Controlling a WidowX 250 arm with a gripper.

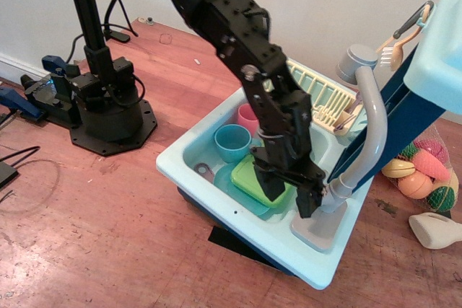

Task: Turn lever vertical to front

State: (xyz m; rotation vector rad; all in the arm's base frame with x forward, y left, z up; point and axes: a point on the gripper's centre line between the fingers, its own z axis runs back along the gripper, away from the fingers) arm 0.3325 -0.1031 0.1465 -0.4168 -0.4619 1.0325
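The lever is the short stub at the base of a grey toy tap (372, 124), a tall curved pipe with a round head (354, 63) at the top. The tap stands on a grey base plate (317, 227) at the sink's front right corner. Its short stub (330, 191) points left from the base. My black gripper (289, 204) hangs open just left of the stub, over the sink's edge and the green plate (249, 171). Its right finger (307, 201) is close beside the stub; I cannot tell whether it touches. Nothing is held between the fingers.
The light blue sink (209, 185) holds a teal cup (232, 142) and a pink cup (247, 115). A cream dish rack (321, 91) stands behind. A brush utensil (404, 34) hangs at upper right. A net of toy food (426, 171) and a black stand (108, 117) are on the floor.
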